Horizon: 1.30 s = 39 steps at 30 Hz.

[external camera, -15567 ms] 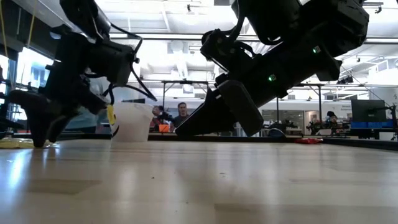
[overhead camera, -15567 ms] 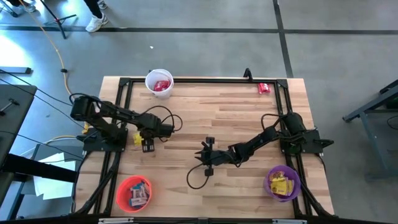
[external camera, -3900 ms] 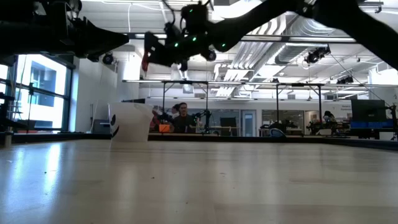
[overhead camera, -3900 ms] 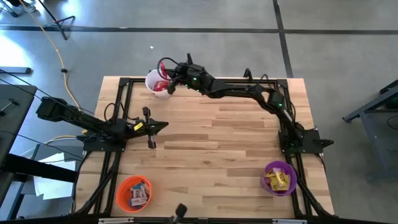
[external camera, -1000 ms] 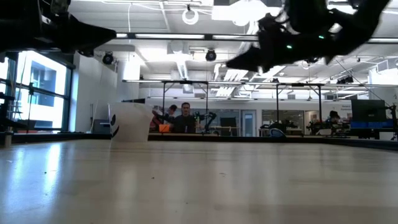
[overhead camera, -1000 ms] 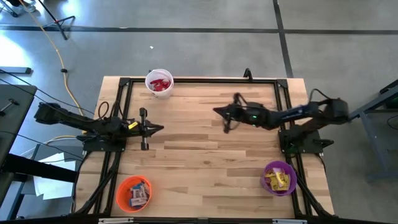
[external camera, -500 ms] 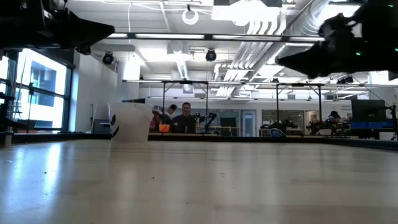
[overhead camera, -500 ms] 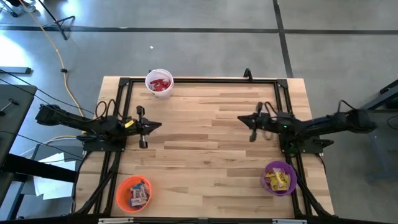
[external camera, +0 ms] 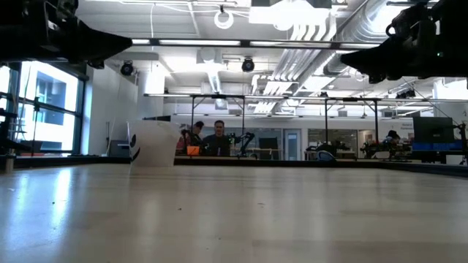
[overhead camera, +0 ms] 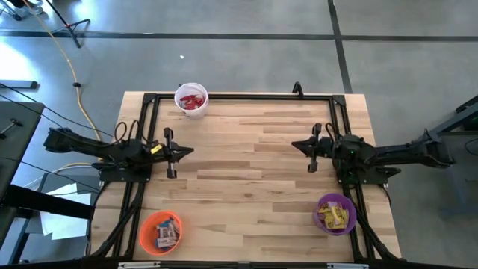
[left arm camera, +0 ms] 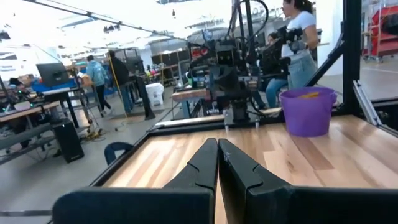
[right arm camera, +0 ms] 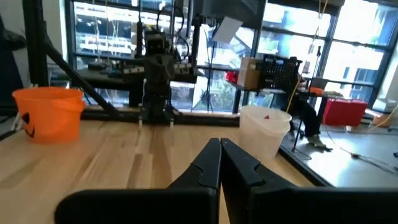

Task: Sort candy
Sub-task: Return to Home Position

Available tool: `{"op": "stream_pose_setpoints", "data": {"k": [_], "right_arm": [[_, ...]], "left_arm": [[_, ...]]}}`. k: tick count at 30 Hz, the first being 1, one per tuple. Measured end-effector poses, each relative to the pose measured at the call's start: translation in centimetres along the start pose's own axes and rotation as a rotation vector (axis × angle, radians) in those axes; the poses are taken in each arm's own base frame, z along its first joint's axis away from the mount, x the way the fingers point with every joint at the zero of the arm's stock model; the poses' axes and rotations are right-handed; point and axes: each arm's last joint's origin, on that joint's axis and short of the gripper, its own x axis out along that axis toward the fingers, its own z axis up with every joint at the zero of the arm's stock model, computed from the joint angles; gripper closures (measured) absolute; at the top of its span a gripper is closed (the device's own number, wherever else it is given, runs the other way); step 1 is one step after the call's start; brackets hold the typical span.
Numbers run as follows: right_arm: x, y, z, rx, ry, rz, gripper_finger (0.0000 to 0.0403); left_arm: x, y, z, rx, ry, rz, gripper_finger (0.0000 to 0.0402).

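Wooden table (overhead camera: 246, 179) holds three cups (overhead camera: 179, 93) of jumbled candy (overhead camera: 194, 102), long axes mixed; left tool (left arm camera: 217, 149) and right tool (right arm camera: 220, 149) pressed together.

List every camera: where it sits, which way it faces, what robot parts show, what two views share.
High: above the table, looking straight down; left gripper and right gripper show.
Low: at table-top height, level across toward the white cup; arms at top corners.
Left wrist: faces the purple cup past its shut gripper.
Right wrist: faces the orange cup past its shut gripper.
Shared: high and low both show the white cup.
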Motion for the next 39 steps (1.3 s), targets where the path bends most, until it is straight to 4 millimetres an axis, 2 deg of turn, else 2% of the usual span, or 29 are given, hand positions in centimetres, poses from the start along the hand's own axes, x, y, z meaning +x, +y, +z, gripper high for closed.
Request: {"op": "stream_pose_setpoints", "data": {"k": [12,15,23,28,34,39], "right_arm": [[-1.8,-0.2,0.8,-0.002,-0.045,-0.022,0.0403],[-2.3,-0.3,0.9,-0.003,-0.043,-0.047,0.0403],[-3.5,-0.4,0.6,0.017,-0.033,-0.052,0.0403],[-3.5,-0.3,0.4,0.023,-0.007,-0.05,0.0403],[-3.5,-0.4,0.5,0.031,-0.023,-0.052,0.0403],[-3.5,-0.4,0.5,0.03,-0.022,-0.055,0.0403]], "left_arm": [[-2.0,0.8,0.5,0.003,-0.048,0.031,0.0401],[-2.4,1.1,0.4,0.011,-0.035,0.086,0.0401],[-2.3,1.5,-0.3,0.046,0.038,0.153,0.0402],[-2.2,1.7,-0.4,0.051,0.012,0.037,0.0402],[-2.1,2.8,-0.8,0.039,0.024,0.004,0.0402],[-2.2,3.9,-1.0,-0.007,0.04,0.093,0.0402]]}}
